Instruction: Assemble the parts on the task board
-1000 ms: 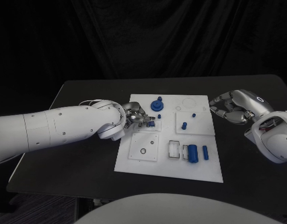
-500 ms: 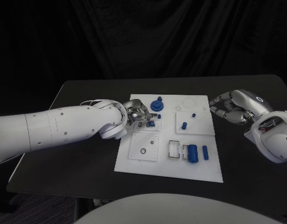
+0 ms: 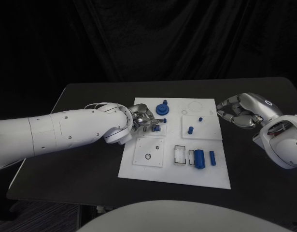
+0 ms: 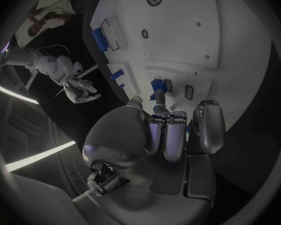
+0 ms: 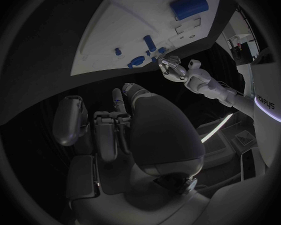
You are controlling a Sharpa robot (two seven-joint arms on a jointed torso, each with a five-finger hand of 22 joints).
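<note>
The left hand [image 3: 143, 121] hangs at the board's [image 3: 163, 169] left edge with its fingers [image 4: 168, 135] curled in over a small blue part [image 4: 157, 87] — whether they actually pinch it I cannot tell. If the hold is loose, the part could tip or skid off its slot as the hand presses. The right hand [image 3: 242, 111], curled on nothing, waits just off the board's right edge — too far to steady anything.
</note>
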